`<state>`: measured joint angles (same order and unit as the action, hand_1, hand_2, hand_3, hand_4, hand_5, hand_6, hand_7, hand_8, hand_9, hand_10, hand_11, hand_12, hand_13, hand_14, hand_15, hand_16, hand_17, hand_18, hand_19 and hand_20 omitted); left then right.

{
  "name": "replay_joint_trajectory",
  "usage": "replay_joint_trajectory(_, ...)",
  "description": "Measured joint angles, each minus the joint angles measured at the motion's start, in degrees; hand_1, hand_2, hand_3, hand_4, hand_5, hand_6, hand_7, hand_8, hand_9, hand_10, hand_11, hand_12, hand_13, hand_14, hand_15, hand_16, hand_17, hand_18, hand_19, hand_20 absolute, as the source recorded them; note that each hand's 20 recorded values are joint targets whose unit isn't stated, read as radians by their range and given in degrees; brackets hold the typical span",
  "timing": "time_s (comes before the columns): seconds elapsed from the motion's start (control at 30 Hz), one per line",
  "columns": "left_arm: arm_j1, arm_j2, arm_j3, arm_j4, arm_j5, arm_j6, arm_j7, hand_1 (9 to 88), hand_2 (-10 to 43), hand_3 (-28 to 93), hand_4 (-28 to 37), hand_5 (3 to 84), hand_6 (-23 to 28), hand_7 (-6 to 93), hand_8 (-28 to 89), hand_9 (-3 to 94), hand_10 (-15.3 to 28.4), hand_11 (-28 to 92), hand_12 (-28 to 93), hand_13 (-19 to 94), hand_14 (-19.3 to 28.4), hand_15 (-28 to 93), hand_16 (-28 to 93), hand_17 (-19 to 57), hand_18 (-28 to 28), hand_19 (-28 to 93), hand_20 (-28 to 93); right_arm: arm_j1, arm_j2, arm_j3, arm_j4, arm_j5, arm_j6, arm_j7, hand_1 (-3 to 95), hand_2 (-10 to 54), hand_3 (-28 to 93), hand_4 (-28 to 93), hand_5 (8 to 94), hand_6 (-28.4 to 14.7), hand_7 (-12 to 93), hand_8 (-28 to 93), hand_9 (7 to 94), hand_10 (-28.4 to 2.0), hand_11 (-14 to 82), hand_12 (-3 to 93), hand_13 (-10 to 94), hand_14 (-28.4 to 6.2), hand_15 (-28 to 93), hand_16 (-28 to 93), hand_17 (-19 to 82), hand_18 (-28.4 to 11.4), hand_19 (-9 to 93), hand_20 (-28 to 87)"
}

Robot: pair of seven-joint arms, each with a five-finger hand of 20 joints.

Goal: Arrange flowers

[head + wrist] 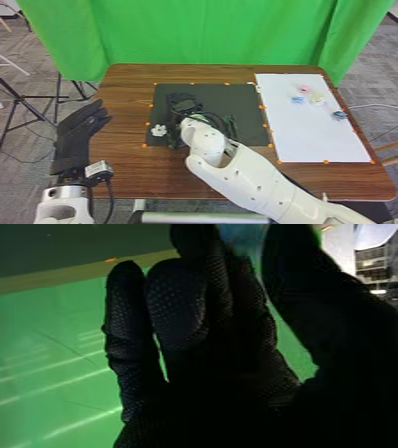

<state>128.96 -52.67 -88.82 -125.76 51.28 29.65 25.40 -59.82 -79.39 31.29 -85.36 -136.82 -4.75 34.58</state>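
Nearest, the left hand (pixel 78 131) is waiting beside the worktop's (pixel 133 175) left edge, with its fingers nearly straight, its thumb apart and nothing in its hold. The right arm (pixel 238 165) is lying diagonally over the near part of the worktop and the dark mat (pixel 240 97). On that mat, toward its near left corner, a white flower (pixel 159 130) is resting to the left of the arm. The right hand (pixel 185 103) is hovering over the mat's left half, farther off than the white flower; it is partly open. A blue patch (pixel 240 236) is appearing close against its glove in the right wrist view; whether this is a held bloom cannot be told.

To the right, on the white sheet (pixel 320 145), a dark blue flower (pixel 339 115) is lying near the right edge. Farther off, a light blue flower (pixel 298 100), a pale yellow flower (pixel 317 100) and a pink flower (pixel 305 89) are lying grouped closely.

The step in hand is, in this inspector's judgement, the placing of a bloom on the mat, the arrangement being at an early stage. The next move is calling for a settled position, a gentle release and a lift that is avoiding the white flower.
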Motion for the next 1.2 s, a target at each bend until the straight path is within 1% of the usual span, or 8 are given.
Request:
replay_joint_trajectory(0.33, -0.1, 0.01, 0.01, 0.06, 0.19, -0.21, -0.42, 28.0, 1.8, 81, -17.5, 41.8, 11.4, 15.9, -11, 34.0, 19.8, 39, 7, 24, 26.7, 66, -17, -9.4, 21.3, 60, 3, -0.7, -0.7, 0.9, -0.5, -0.1, -0.8, -1.0, 38.1, -9.5, 81, -28, 63.3, -7.5, 22, -12, 65.3, -16.4, 34.4, 17.7, 67, -8.1, 76, 17, 36, -19.8, 93, 2)
replay_joint_trajectory(0.6, 0.3, 0.22, -0.12, 0.02, -0.16, -0.01, -0.12, 28.1, 1.9, 81, -17.7, 41.8, 11.5, 15.8, -11, 34.0, 19.8, 39, 7, 24, 26.7, 66, -17, -9.4, 21.3, 60, 3, 1.1, 0.2, -2.5, -0.8, 0.7, -0.3, 0.2, 36.9, -9.5, 82, -28, 62.3, -8.2, 21, -12, 63.6, -17.5, 33.7, 17.4, 66, -9.0, 76, 17, 35, -20.5, 93, 1)
replay_joint_trajectory(0.67, 1.1, 0.44, -0.71, -0.21, -0.67, 0.37, 0.41, 27.9, 2.0, 81, -17.8, 41.8, 11.4, 15.8, -11, 34.0, 19.8, 39, 7, 24, 26.7, 66, -17, -9.4, 21.3, 60, 3, 1.6, 0.5, -2.7, -1.4, 0.8, -0.4, 0.1, 36.8, -9.5, 83, -28, 61.0, -8.5, 21, -12, 62.6, -18.0, 33.2, 17.3, 65, -9.4, 76, 17, 35, -20.7, 93, 1)
replay_joint_trajectory(0.77, 3.6, 0.9, -2.3, -1.01, -1.75, 1.82, 2.18, 27.0, 2.5, 81, -18.4, 41.9, 11.5, 15.9, -11, 34.6, 20.1, 39, 7, 24, 26.8, 66, -17, -9.4, 21.3, 60, 3, 1.9, 1.0, -1.7, -3.2, 0.3, -2.5, -1.5, 36.6, -9.5, 83, -28, 59.5, -8.6, 20, -11, 60.7, -18.6, 32.5, 17.3, 63, -10.3, 76, 17, 33, -21.2, 93, 0)
replay_joint_trajectory(0.9, 7.7, 1.37, -4.22, -2.14, -2.97, 4.42, 5.01, 26.3, 2.8, 82, -19.2, 42.4, 11.7, 15.7, -11, 35.1, 20.4, 40, 8, 24, 26.8, 66, -17, -9.4, 21.2, 60, 3, 1.7, 2.4, 2.3, -8.7, -1.4, -10.9, -6.5, 35.7, -9.3, 83, -27, 57.6, -8.8, 19, -11, 58.8, -19.2, 31.3, 17.2, 62, -10.9, 77, 16, 32, -21.6, 93, -1)
replay_joint_trajectory(0.97, 9.3, 1.42, -4.65, -2.45, -3.16, 4.96, 5.44, 26.2, 2.8, 82, -19.3, 42.5, 11.7, 15.7, -11, 35.1, 20.5, 40, 8, 24, 26.9, 67, -17, -9.4, 21.2, 60, 3, 2.0, 4.0, 3.2, -12.0, -1.7, -13.8, -7.8, 35.3, -8.7, 83, -27, 57.2, -9.2, 18, -11, 58.1, -19.5, 30.6, 17.2, 62, -11.2, 77, 16, 32, -21.7, 93, -1)
replay_joint_trajectory(1.03, 10.4, 1.4, -4.88, -2.62, -3.18, 5.1, 5.48, 26.1, 2.9, 82, -19.6, 42.7, 11.8, 15.7, -11, 35.3, 20.6, 40, 8, 24, 27.0, 67, -17, -9.4, 21.3, 60, 3, 2.7, 6.1, 3.0, -14.7, -1.2, -14.1, -7.7, 35.0, -8.3, 83, -27, 57.0, -9.4, 18, -11, 57.8, -19.7, 30.2, 17.2, 61, -11.4, 77, 16, 32, -21.7, 93, -2)
replay_joint_trajectory(1.2, 11.1, 0.93, -4.94, -2.69, -2.89, 5.09, 5.35, 25.8, 2.8, 83, -19.9, 43.0, 12.0, 15.8, -11, 35.5, 20.7, 40, 8, 24, 26.9, 67, -17, -9.4, 21.3, 59, 4, 5.1, 11.6, 3.5, -18.9, 4.1, -13.7, -6.7, 34.1, -6.4, 82, -26, 55.3, -9.7, 17, -10, 55.7, -20.4, 27.3, 16.6, 60, -12.0, 77, 15, 31, -22.0, 93, -2)
